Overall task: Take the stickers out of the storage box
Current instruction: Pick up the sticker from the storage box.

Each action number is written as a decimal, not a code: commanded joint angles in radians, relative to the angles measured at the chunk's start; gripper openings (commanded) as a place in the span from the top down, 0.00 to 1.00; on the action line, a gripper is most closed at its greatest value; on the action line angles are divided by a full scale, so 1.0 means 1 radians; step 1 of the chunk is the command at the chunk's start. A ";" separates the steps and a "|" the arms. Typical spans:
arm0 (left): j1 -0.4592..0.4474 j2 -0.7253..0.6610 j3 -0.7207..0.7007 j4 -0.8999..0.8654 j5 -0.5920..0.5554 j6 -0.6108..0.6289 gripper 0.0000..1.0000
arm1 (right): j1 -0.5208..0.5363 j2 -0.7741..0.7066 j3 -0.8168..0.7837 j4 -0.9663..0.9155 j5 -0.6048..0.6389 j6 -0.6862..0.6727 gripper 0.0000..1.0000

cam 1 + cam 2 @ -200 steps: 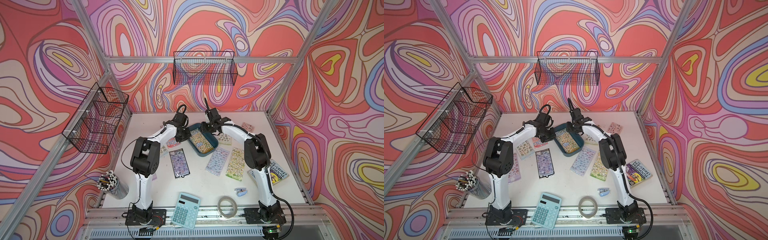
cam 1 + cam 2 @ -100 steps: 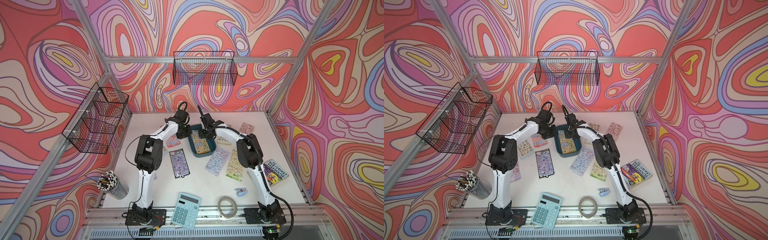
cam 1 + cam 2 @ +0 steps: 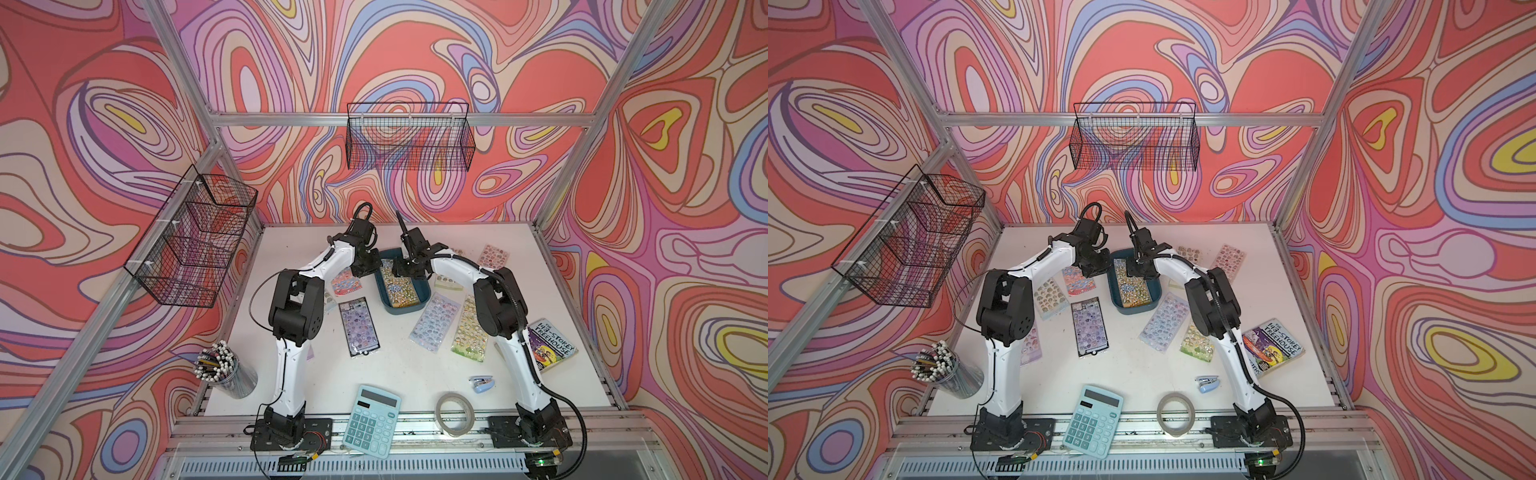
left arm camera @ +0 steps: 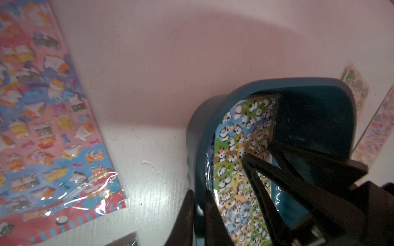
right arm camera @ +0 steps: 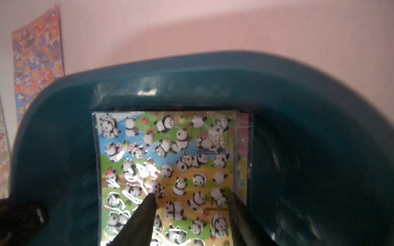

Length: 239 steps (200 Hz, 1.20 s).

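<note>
The teal storage box (image 3: 417,308) (image 3: 1115,301) lies at the table's middle back. A panda sheet of stickers (image 5: 170,149) (image 3: 401,286) lies flat in it, with a pink sheet's edge (image 5: 242,132) showing under it. My left gripper (image 4: 199,204) (image 3: 368,266) is shut on the box's left wall (image 4: 200,132). My right gripper (image 5: 191,194) (image 3: 406,268) is open inside the box, one fingertip (image 5: 151,197) low over the panda sheet; whether it touches is unclear. More stickers lie on the table: a cat sheet (image 4: 42,127), a black-bordered sheet (image 3: 358,326), and pastel sheets (image 3: 434,322) (image 3: 469,328).
Near the front edge lie a calculator (image 3: 372,419), a tape roll (image 3: 455,413) and a small stapler (image 3: 482,383). A paperback book (image 3: 550,345) lies at the right, a pencil cup (image 3: 224,370) at the left. Wire baskets (image 3: 195,237) (image 3: 409,141) hang on the walls.
My right arm has swung left and brought its gripper down into the box, and its jaws have spread wider. My left gripper has closed on the box's wall.
</note>
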State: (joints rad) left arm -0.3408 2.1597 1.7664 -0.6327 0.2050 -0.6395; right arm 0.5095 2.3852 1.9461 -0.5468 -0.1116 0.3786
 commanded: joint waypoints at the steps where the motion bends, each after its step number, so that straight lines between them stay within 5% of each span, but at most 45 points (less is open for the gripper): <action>1: 0.009 0.013 0.002 -0.022 -0.019 0.006 0.87 | -0.002 -0.004 -0.012 -0.069 0.060 0.006 0.47; 27: 0.008 0.015 -0.002 -0.019 -0.015 0.003 0.87 | 0.004 0.005 -0.021 -0.055 0.025 0.008 0.45; 80: 0.008 0.017 -0.015 -0.012 -0.010 -0.006 0.87 | 0.004 -0.005 -0.120 0.118 -0.269 0.110 0.42; 135: 0.009 0.014 -0.013 -0.012 -0.011 -0.007 0.86 | 0.004 -0.036 -0.139 0.180 -0.367 0.147 0.44; 199: 0.009 -0.017 -0.022 -0.014 -0.014 -0.012 0.53 | -0.001 -0.048 -0.187 0.237 -0.403 0.190 0.48; 239: 0.009 -0.014 -0.022 -0.010 -0.007 -0.016 0.75 | -0.015 -0.073 -0.230 0.313 -0.466 0.243 0.48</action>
State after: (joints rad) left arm -0.3332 2.1597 1.7531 -0.6331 0.2005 -0.6472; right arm 0.4984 2.3375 1.7470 -0.2436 -0.5285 0.5739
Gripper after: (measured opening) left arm 0.333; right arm 0.518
